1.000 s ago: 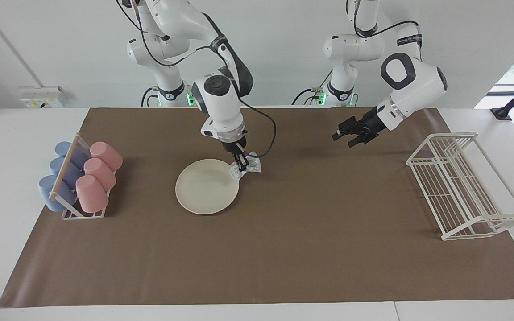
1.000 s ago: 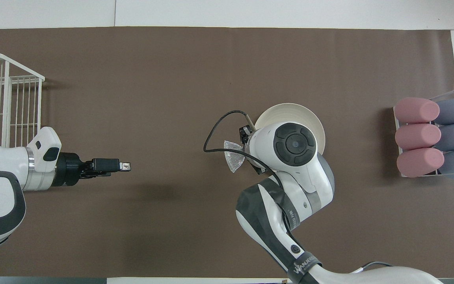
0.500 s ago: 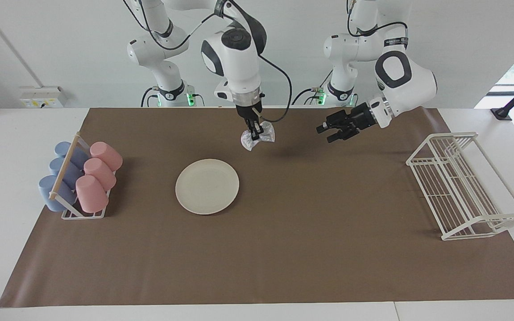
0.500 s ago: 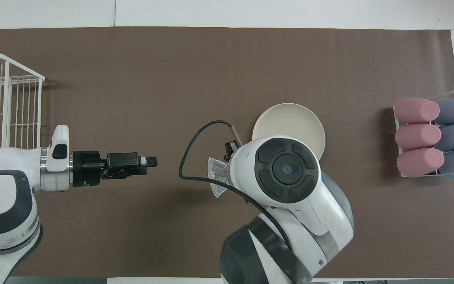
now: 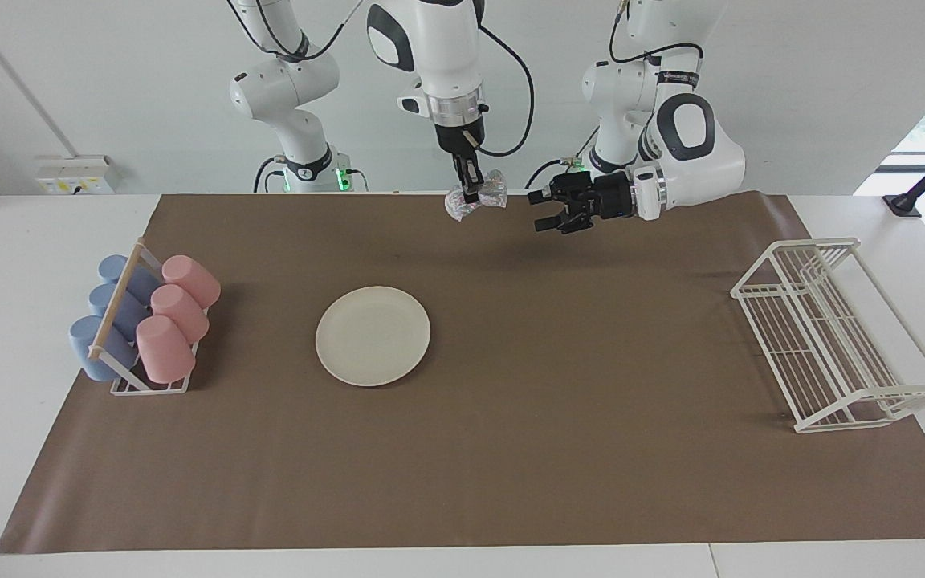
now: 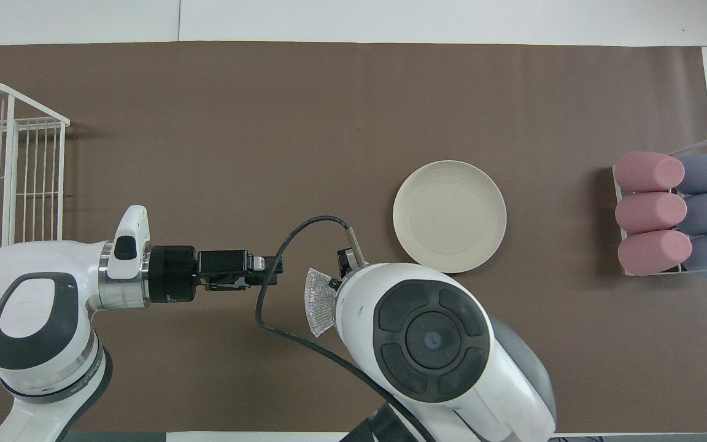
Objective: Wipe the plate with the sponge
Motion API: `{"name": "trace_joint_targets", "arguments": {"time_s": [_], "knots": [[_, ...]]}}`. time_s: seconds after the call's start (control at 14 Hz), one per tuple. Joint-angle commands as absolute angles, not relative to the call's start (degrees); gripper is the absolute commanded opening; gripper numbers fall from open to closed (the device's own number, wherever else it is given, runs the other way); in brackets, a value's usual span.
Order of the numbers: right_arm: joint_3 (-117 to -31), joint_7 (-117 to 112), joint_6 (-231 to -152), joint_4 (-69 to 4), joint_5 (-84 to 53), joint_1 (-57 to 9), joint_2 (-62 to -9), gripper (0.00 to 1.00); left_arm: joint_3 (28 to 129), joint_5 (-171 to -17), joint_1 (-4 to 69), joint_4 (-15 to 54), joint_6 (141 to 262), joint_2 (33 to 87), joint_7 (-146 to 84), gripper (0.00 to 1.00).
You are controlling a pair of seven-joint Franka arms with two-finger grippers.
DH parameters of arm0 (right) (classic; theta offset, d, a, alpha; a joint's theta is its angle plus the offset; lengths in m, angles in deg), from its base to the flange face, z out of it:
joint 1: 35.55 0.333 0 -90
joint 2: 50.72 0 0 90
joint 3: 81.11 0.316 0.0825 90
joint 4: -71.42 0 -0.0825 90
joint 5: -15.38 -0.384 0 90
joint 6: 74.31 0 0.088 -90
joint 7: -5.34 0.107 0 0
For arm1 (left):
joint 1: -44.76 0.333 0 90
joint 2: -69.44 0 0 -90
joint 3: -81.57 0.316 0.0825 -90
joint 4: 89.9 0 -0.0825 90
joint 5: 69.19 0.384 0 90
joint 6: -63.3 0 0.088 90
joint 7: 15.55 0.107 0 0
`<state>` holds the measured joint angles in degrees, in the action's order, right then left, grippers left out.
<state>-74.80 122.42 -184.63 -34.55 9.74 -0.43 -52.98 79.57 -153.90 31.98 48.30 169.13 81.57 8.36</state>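
The cream plate (image 5: 372, 335) lies flat on the brown mat, bare; it also shows in the overhead view (image 6: 449, 216). My right gripper (image 5: 470, 193) is shut on the silvery mesh sponge (image 5: 480, 196) and holds it high in the air over the mat's edge by the robots, well clear of the plate. In the overhead view the sponge (image 6: 320, 301) sticks out from under the right arm's wrist, which hides the fingers. My left gripper (image 5: 544, 213) is open, points sideways at the sponge and hangs close beside it without touching; it also shows in the overhead view (image 6: 270, 274).
A rack of pink and blue cups (image 5: 145, 325) stands at the right arm's end of the table. A white wire dish rack (image 5: 832, 333) stands at the left arm's end. The brown mat (image 5: 511, 449) covers the table.
My right gripper has lifted the sponge from the air beside the plate and carried it up and toward the robots. My left gripper has moved sideways toward the sponge.
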Motion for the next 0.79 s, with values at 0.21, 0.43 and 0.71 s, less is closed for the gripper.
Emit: {"name": "trace_joint_targets", "arguments": {"time_s": [0.21,0.43,0.71], "knots": [[-73.9,125.5,-185.7,-34.9,9.3,0.2,-52.9,0.0,80.1,-155.1,29.6,49.1,167.2,82.9,8.4,1.0],[-73.9,125.6,-185.7,-34.9,9.3,0.3,-52.9,0.0,80.2,-155.1,27.6,49.1,168.8,83.3,8.0,1.0],[-73.9,125.5,-185.7,-34.9,9.3,0.2,-52.9,0.0,80.1,-155.1,27.1,49.1,168.9,83.6,5.6,0.48]]}}
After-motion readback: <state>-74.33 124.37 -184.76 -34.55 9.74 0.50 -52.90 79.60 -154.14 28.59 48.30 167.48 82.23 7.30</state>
